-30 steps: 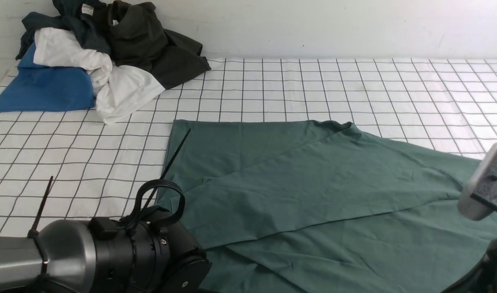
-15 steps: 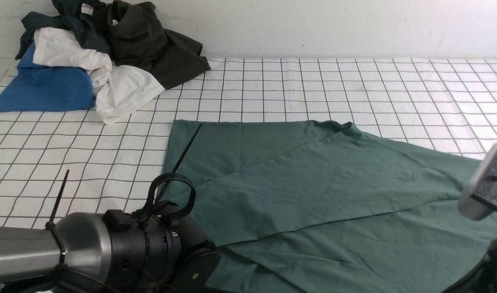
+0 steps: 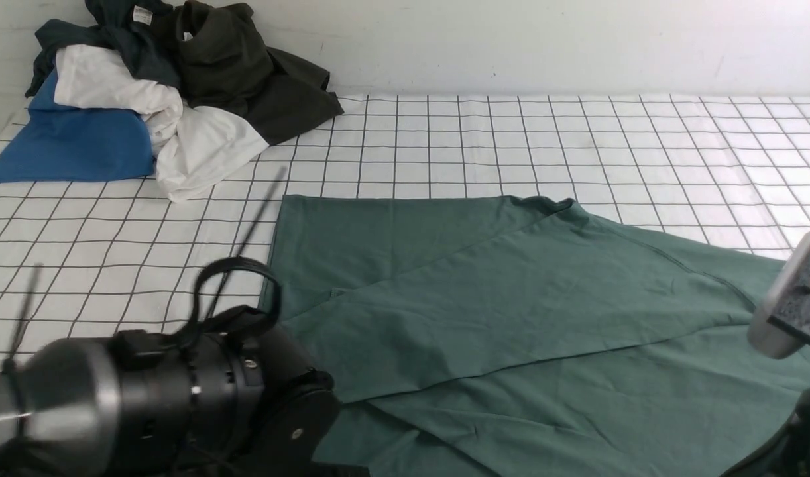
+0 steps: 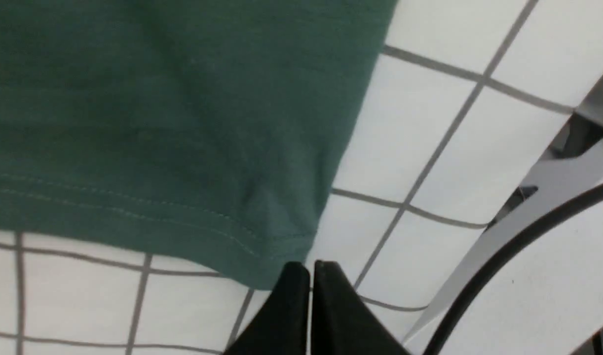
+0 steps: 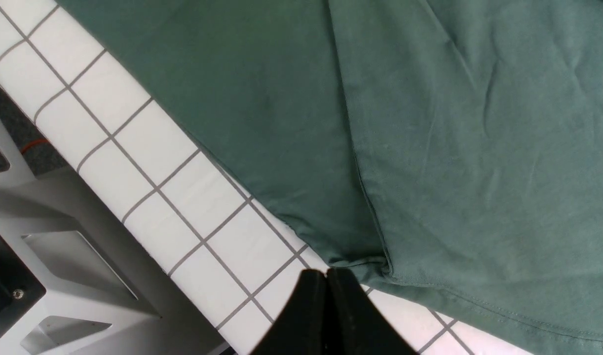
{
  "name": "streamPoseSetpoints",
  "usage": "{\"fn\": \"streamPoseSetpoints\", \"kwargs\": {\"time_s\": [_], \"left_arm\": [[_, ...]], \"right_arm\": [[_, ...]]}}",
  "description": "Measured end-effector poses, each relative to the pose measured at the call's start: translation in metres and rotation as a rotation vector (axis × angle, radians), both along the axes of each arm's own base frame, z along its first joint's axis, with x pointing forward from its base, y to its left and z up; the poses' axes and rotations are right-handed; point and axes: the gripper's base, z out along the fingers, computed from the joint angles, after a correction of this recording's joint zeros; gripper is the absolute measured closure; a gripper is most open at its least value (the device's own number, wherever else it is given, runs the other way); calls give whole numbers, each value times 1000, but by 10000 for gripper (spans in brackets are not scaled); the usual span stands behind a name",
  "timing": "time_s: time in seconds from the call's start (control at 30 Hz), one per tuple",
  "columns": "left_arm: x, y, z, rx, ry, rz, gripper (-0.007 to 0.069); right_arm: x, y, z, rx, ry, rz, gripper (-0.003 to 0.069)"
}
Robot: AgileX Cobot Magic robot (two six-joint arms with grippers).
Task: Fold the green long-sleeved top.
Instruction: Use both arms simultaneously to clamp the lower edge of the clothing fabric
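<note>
Surface: white sheet with a dark grid (image 3: 577, 132) is being used as the work surface, backed by a plain white wall (image 3: 511, 40); it is being shown beneath both claws.
Task item: the green long-sleeved top (image 3: 511, 298) is being kept spread flat between the two claws, with one flap lying diagonally across the body. No logo is being shown.
Left claw: the left claw (image 4: 309, 276) is being held with its jaws pressed together, low over the sheet. A stitched hem corner of the top is being met right at its tips.
Left grip: whether cloth is being pinched cannot be told; the corner is at least touching the tips.
Right claw: the right claw (image 5: 326, 281) is likewise being held closed, with another hemmed corner lying well below its tips. No cloth is being pinched here.
Reason for placement: the left claw is judged to be stationed at a hem corner so that this corner can be carried over by itself, keeping the fold square.
Other garments: a pile of clothes (image 3: 166, 86) in blue, white and dark cloth is being kept far beyond the left claw, against the wall, judged clear of the folding area.
Step in hand: corner pick-up is judged to be under way; folding is not yet being completed.
Risk: thin jersey is judged liable to slip from the tips if only its edge is being caught.
</note>
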Motion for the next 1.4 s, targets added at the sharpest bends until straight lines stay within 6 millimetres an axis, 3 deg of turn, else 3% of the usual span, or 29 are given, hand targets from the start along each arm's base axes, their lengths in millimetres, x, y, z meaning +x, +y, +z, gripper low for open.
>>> {"fn": "streamPoseSetpoints", "kwargs": {"time_s": [0.2,0.43,0.63,0.8,0.93,1.1,1.4], "left_arm": [[-22,23,15,-252,-204,8,632],[-33,34,9,-300,-233,0,623],[-30,40,-5,-151,-181,-142,465],[-22,33,-28,-93,-137,-167,165],[-17,28,-39,-64,-107,-165,34],[-15,26,-39,-60,-111,-165,45],[-10,24,-40,-49,-140,-175,291]], "right_arm": [[0,0,0,-2,-1,0,673],[0,0,0,-2,-1,0,673],[0,0,0,-2,-1,0,673],[0,0,0,-2,-1,0,673],[0,0,0,-2,-1,0,673],[0,0,0,-2,-1,0,673],[0,0,0,-2,-1,0,673]]}}
